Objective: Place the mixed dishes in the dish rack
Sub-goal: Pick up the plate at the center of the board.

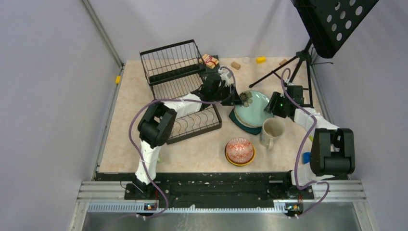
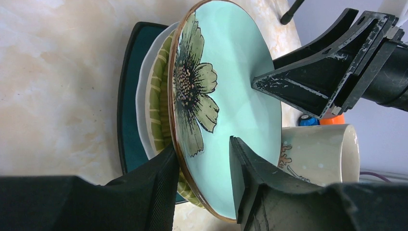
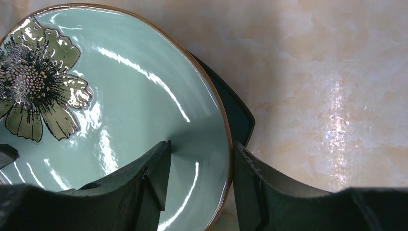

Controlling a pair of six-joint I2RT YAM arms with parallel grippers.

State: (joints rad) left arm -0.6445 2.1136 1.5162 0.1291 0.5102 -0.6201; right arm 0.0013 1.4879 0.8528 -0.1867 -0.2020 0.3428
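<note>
The pale teal flower plate (image 1: 255,113) (image 2: 235,72) (image 3: 120,96) tops a stack with a green-striped plate (image 2: 159,96), a white one (image 2: 144,110) and a dark teal one (image 2: 126,96); it is tilted up off them. My right gripper (image 1: 269,108) (image 3: 202,147) is part open astride its right rim, one finger inside, one beneath. My left gripper (image 1: 240,99) (image 2: 203,147) straddles the opposite rim, open, with a gap at the upper finger. The black dish rack (image 1: 175,72) stands left of the stack. A cream mug (image 1: 272,131) (image 2: 322,154) and stacked bowls (image 1: 239,150) sit nearer.
A black music stand (image 1: 332,24) overhangs the back right, its tripod legs (image 1: 288,67) just behind my right arm. Small toy blocks (image 1: 210,60) (image 1: 261,59) lie along the back edge. A blue toy (image 1: 306,157) sits by the right arm's base.
</note>
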